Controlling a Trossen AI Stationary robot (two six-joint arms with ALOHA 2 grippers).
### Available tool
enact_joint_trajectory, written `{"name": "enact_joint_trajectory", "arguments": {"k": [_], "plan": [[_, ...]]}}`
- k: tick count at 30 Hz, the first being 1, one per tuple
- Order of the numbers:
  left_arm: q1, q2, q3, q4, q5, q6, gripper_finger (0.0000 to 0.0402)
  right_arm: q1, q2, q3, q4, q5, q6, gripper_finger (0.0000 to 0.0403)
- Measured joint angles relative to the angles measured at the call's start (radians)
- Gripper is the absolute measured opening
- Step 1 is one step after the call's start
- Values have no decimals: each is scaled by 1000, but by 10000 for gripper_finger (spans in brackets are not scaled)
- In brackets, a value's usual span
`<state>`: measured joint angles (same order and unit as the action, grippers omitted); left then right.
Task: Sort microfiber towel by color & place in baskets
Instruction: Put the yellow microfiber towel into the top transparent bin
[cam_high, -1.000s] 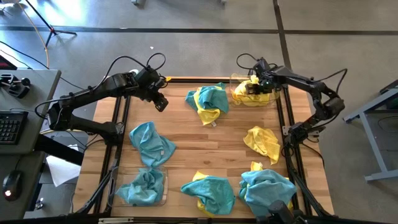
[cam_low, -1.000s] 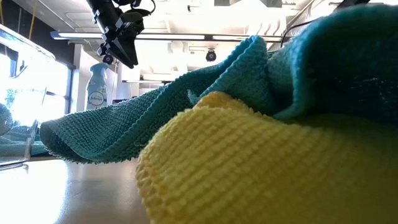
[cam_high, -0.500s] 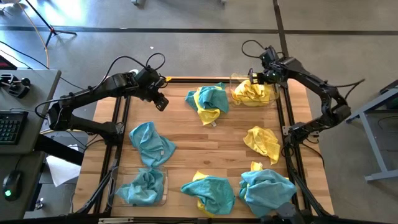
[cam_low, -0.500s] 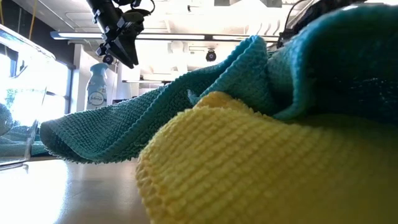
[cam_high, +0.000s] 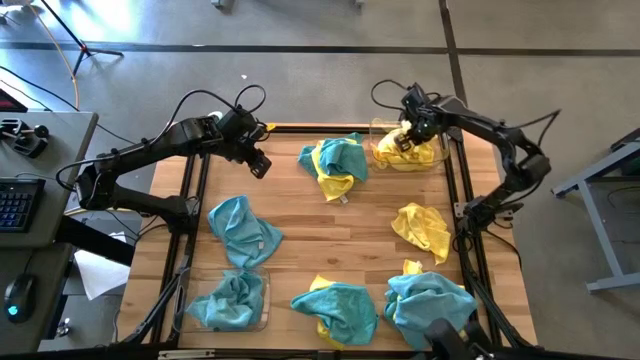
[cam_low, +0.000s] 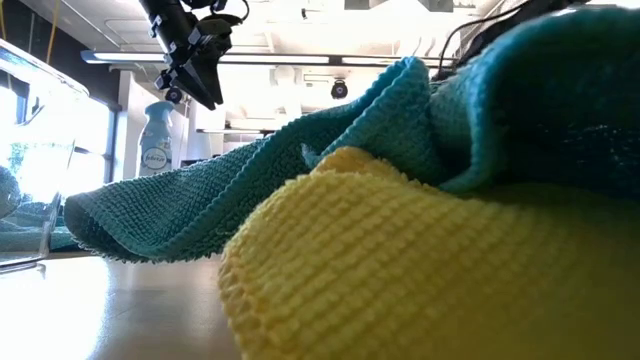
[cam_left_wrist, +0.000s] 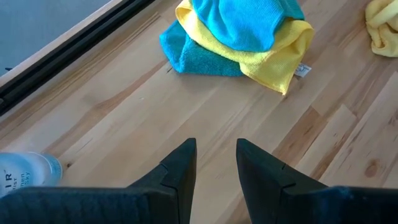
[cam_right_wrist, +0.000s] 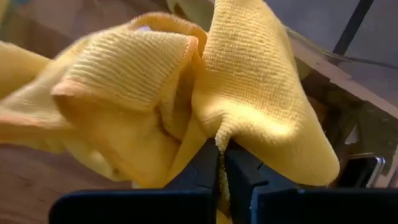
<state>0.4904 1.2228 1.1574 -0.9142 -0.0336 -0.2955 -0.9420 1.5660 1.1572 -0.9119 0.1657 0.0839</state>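
right pincer (cam_high: 404, 141), at the upper right of the high view, is closed on a fold of yellow towel (cam_right_wrist: 249, 93) inside the upper-right basket (cam_high: 380, 128). left pincer (cam_high: 259, 167) hangs slightly parted and empty over the upper-left surface (cam_high: 370, 215). one teal towel (cam_high: 228, 303) lies in the lower-left basket (cam_high: 266, 285). most of the job looks undone: a mixed pile (cam_high: 337, 165), a loose teal cloth (cam_high: 243, 232), a loose yellow cloth (cam_high: 423, 229) and the lower heaps (cam_high: 385, 305) await sorting.

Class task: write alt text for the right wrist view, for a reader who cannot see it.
The right gripper has its two dark fingers shut on a fold of a bright yellow microfiber towel, which fills most of the picture.
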Motion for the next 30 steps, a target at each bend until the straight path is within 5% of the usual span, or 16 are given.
{"name": "enact_joint_trajectory", "arguments": {"k": [15,30], "plan": [[0,0,0,-1,7,-34,100,-44,215,0,-77,40,-103,8],[0,0,0,-1,8,-44,100,-47,28,26,-134,25,-81,89]]}}
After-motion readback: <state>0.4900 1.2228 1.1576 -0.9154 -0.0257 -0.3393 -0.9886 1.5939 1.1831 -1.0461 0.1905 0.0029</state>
